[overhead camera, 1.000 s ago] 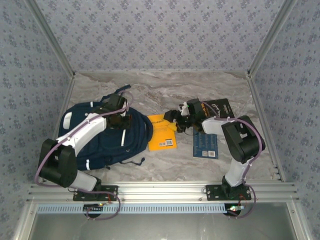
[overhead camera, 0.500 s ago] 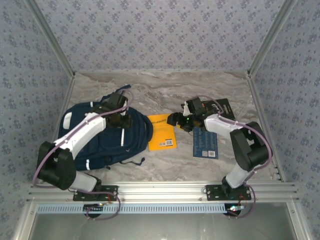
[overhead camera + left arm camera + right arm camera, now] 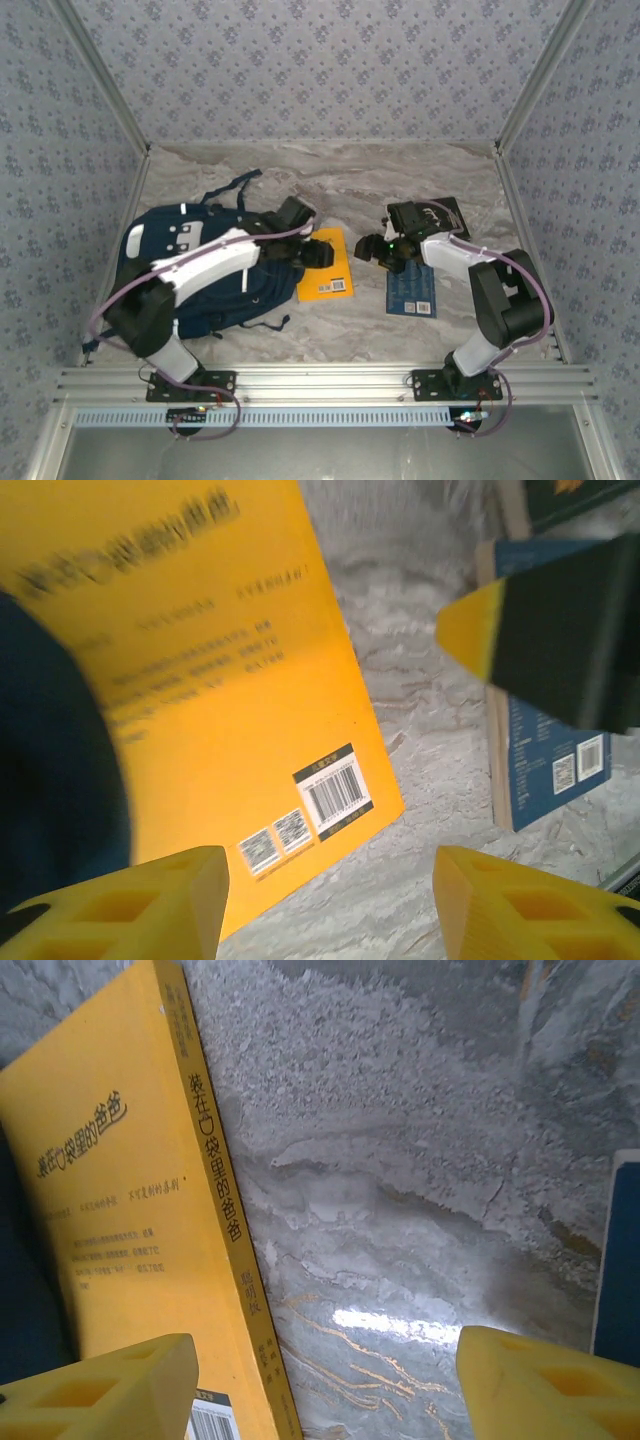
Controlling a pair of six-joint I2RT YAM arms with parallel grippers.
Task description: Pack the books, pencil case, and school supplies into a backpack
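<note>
The left hand (image 3: 330,910) hangs over the orange book (image 3: 200,680), spread wide and pinching nothing. The right hand (image 3: 325,1390) is spread and empty too, hovering over bare tabletop (image 3: 400,1210) just right of the book's spine. The book lies flat with its left edge right against the navy backpack (image 3: 190,270); whether it touches, I cannot tell. It looks thin, light and fairly stiff with a slick cover, so I'd judge a pinch across an edge near the spine safer than pressing on the face. Further right lies a dark blue book (image 3: 412,290) and, beyond it, a black book (image 3: 440,215).
</note>
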